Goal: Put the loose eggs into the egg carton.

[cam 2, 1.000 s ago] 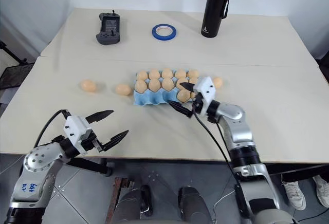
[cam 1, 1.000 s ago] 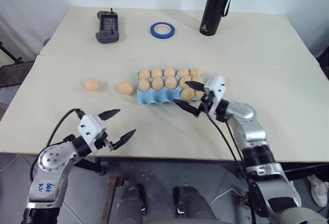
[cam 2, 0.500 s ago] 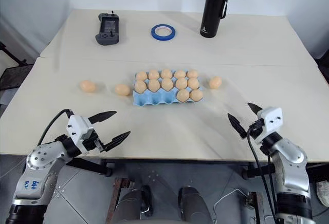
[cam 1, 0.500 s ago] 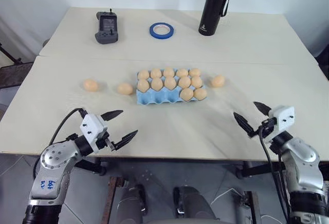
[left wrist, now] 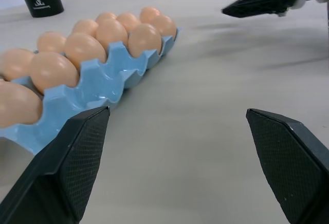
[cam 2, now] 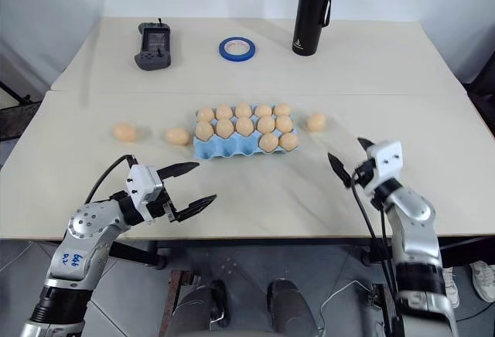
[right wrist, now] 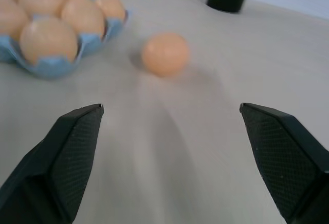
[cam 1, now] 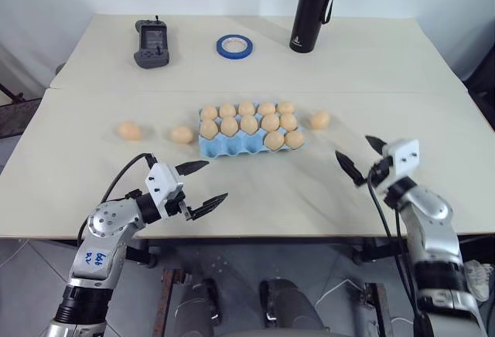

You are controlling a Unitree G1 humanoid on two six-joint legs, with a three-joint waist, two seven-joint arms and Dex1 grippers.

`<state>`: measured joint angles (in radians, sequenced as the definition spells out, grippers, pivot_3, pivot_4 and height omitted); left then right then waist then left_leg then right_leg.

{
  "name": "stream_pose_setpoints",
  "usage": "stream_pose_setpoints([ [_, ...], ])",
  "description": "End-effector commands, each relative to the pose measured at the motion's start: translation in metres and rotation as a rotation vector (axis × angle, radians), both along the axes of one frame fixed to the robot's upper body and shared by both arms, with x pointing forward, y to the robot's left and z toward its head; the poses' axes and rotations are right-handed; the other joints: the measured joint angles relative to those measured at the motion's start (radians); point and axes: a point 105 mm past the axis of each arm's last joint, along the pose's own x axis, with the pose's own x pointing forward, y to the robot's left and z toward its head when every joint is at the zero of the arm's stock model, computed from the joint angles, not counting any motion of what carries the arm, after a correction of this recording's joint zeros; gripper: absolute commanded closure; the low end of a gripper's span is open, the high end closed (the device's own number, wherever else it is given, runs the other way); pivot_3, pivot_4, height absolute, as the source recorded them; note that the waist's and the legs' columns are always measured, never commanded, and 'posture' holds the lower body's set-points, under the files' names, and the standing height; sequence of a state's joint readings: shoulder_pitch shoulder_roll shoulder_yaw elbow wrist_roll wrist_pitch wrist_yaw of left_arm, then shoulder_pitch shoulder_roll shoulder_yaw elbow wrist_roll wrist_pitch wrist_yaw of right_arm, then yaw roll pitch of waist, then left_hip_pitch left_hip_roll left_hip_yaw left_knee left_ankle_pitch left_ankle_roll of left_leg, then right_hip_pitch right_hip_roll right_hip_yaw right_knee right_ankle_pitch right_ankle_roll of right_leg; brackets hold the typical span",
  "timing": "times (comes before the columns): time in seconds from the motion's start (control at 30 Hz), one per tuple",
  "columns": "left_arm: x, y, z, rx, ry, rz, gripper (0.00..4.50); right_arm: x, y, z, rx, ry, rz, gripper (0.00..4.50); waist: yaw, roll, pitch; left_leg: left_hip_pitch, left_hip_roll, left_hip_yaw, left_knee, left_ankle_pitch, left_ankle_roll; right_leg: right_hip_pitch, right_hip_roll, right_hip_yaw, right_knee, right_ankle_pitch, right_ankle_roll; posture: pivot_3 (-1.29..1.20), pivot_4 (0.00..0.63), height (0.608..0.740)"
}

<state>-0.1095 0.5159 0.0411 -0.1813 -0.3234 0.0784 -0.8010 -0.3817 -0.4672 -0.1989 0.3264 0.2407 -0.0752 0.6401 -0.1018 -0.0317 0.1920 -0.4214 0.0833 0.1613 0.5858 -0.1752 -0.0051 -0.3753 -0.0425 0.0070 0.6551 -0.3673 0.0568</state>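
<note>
The light blue egg carton (cam 1: 225,148) lies mid-table with several tan eggs in its cups; its front row's left cups are bare. Three loose eggs rest on the table: two left of the carton (cam 1: 129,131) (cam 1: 182,134) and one to its right (cam 1: 319,119). My left gripper (cam 1: 215,180) hovers open near the front edge, left of and in front of the carton (left wrist: 103,88). Open and holding nothing, my right gripper (cam 1: 353,146) hangs right of the carton, pointing toward the right-hand egg (right wrist: 165,53), a short way from it.
At the back of the table stand a black flask (cam 1: 308,8), a blue tape roll (cam 1: 233,45) and a black controller (cam 1: 150,42). Bare tabletop lies between the two grippers in front of the carton.
My right gripper has drawn back from the carton's right end and swung out to the right. The left gripper has crept slightly right. The egg right of the carton is now uncovered.
</note>
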Motion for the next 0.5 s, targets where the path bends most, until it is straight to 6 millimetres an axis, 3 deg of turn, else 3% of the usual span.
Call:
stream_pose_setpoints([
  [0.03, -0.004, 0.004, 0.007, 0.009, -0.037, 0.011, 0.00, 0.028, 0.003, 0.012, -0.025, 0.004, -0.040, 0.05, 0.000, 0.000, 0.000, 0.000, 0.000, 0.000, 0.001, 0.000, 0.000, 0.000, 0.000, 0.000, 0.000, 0.000, 0.000, 0.00, 0.150, 0.740],
  [0.2, -0.009, 0.005, 0.008, 0.001, -0.045, 0.045, 0.00, 0.070, 0.016, 0.025, 0.013, 0.047, -0.092, 0.05, -0.002, 0.000, 0.000, -0.001, 0.000, 0.000, 0.001, 0.001, -0.001, -0.001, -0.001, 0.000, 0.000, 0.000, 0.000, 0.00, 0.150, 0.740],
  [0.5, -0.016, 0.009, 0.007, -0.007, -0.048, 0.097, 0.00, 0.092, 0.037, 0.013, 0.012, 0.135, -0.119, 0.05, 0.000, 0.000, 0.000, -0.002, 0.000, 0.001, 0.000, 0.002, -0.001, -0.001, 0.000, 0.000, -0.001, -0.001, -0.001, 0.00, 0.150, 0.740],
])
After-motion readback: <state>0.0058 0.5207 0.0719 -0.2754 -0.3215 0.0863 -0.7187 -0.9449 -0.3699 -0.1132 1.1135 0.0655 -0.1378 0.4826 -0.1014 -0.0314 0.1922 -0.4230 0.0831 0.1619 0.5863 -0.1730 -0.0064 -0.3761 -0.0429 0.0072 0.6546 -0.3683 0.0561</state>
